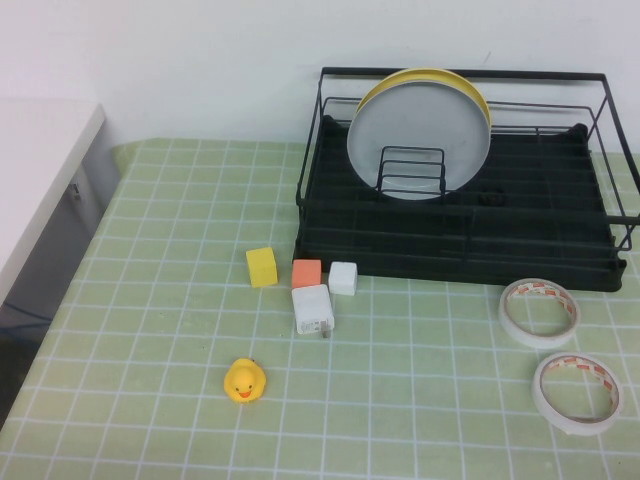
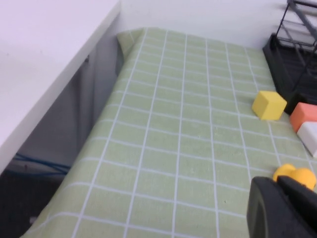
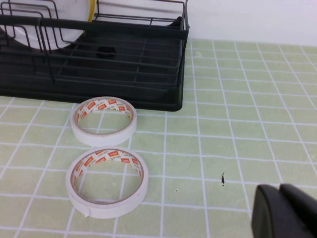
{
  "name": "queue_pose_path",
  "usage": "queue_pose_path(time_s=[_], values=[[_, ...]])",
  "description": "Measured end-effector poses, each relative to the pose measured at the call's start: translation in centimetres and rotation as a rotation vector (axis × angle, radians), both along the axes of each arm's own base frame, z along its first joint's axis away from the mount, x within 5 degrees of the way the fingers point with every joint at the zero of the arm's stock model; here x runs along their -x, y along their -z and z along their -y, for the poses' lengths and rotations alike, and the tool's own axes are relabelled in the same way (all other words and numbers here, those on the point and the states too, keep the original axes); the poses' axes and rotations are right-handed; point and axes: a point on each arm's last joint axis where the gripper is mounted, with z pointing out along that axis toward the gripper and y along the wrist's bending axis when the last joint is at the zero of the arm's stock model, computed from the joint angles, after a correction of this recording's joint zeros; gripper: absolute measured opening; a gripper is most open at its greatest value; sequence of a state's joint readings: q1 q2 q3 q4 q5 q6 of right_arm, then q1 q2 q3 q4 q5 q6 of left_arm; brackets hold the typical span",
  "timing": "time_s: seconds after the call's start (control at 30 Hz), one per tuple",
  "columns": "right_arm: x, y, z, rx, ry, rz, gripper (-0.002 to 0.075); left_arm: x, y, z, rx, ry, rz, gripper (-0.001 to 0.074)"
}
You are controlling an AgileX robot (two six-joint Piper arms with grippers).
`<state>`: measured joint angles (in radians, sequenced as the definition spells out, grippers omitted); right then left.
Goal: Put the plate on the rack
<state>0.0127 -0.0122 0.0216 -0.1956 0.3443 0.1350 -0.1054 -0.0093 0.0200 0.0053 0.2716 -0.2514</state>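
Note:
The pale grey-blue plate (image 1: pixel 420 120) stands upright on the black wire rack (image 1: pixel 560 235), leaning against a yellow plate (image 1: pixel 425 76) behind it, with a small divider loop in front. Part of the plate (image 3: pixel 59 35) and the rack (image 3: pixel 124 74) show in the right wrist view. Neither arm shows in the high view. My left gripper (image 2: pixel 277 184) is shut and empty, over the tablecloth near the rubber duck (image 2: pixel 296 174). My right gripper (image 3: pixel 280 192) is shut and empty over the cloth, to the right of the tape rolls.
A yellow cube (image 1: pixel 262 267), an orange cube (image 1: pixel 306 273), a small white cube (image 1: pixel 343 278) and a white charger (image 1: pixel 313 309) lie before the rack's left corner. A rubber duck (image 1: pixel 245 381) sits nearer. Two tape rolls (image 1: pixel 539 311) (image 1: pixel 576 392) lie at the right. A white counter (image 1: pixel 35 170) borders the left.

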Motion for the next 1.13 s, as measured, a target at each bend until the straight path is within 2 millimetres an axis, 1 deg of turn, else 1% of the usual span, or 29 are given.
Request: queue_pose_path(time_s=[0.13, 0.33, 1.13], values=[[0.0, 0.0, 0.0, 0.002, -0.001, 0.0, 0.001, 0.06, 0.26, -0.02, -0.005, -0.001, -0.029, -0.0002], [0.0, 0.0, 0.0, 0.002, -0.001, -0.001, 0.001, 0.09, 0.23, 0.13, -0.05, 0.039, -0.026, -0.0001], [0.01, -0.02, 0.01, 0.001, 0.0, -0.003, 0.001, 0.11, 0.25, 0.21, -0.055, 0.056, -0.027, -0.0001]])
